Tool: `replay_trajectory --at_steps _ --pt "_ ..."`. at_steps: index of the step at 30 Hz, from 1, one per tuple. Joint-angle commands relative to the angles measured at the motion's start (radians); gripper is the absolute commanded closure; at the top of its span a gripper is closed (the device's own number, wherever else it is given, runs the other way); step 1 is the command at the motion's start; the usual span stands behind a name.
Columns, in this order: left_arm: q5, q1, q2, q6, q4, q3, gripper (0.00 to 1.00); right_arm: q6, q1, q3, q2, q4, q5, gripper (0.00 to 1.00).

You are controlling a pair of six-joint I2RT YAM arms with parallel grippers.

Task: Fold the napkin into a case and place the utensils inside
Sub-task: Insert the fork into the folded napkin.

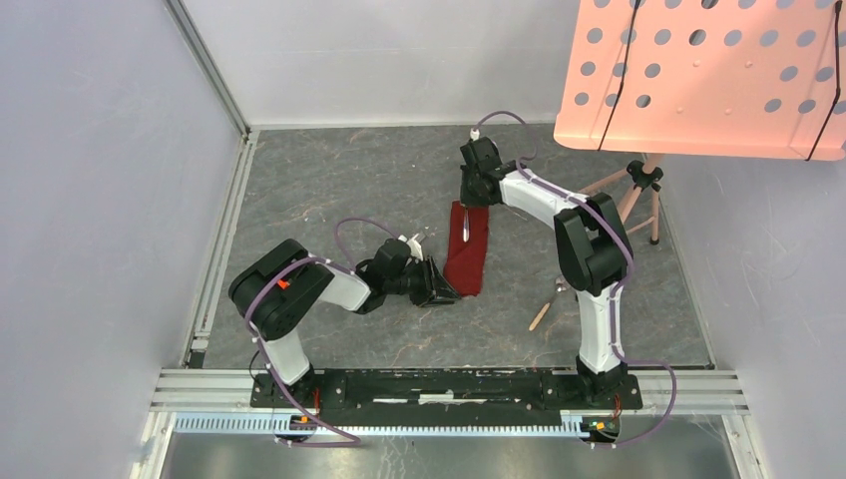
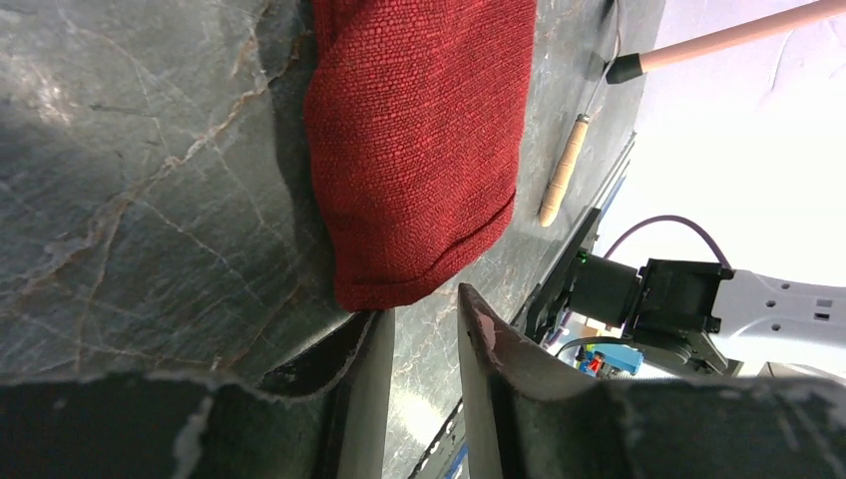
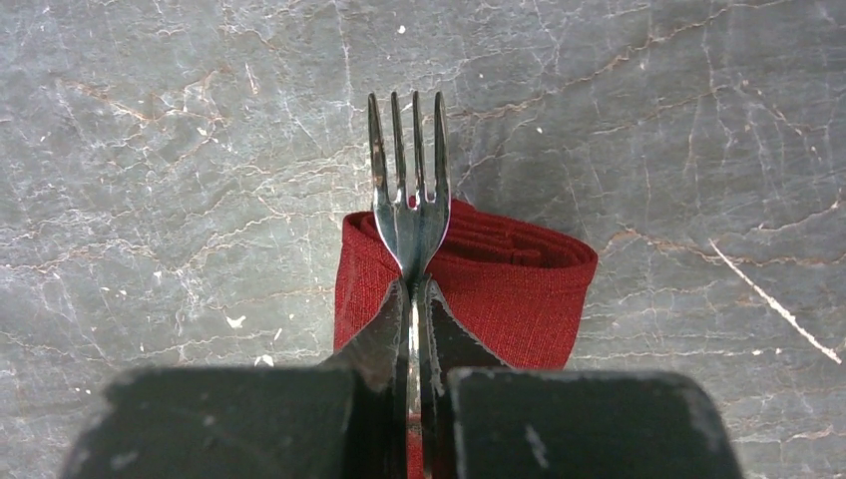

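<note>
Your right claw pinching the fork at the case end, your left claw slightly open, empty, nearby

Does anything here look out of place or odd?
Nothing spilled or broken. One wooden-handled utensil lies loose on the table, right of the napkin, beside the right arm. The right gripper pinches a fork over the napkin's far end, tines pointing past it.
</note>
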Motion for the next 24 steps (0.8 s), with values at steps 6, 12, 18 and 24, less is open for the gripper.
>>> replay_trajectory --at_steps 6,12,18,24 --pt "-0.07 -0.002 0.046 -0.023 0.086 0.003 0.64 0.075 0.031 -0.11 -0.119 0.009 -0.023 1.0" --pt "-0.08 -0.003 0.063 -0.02 0.1 -0.003 0.65 0.101 0.051 -0.176 -0.174 0.022 -0.04 1.0" --pt "-0.077 -0.002 0.071 -0.022 0.114 -0.005 0.65 0.062 0.062 -0.203 -0.189 0.067 -0.041 1.0" --pt "-0.079 -0.003 0.061 -0.024 0.119 -0.02 0.66 0.088 0.06 -0.21 -0.208 0.06 -0.028 1.0"
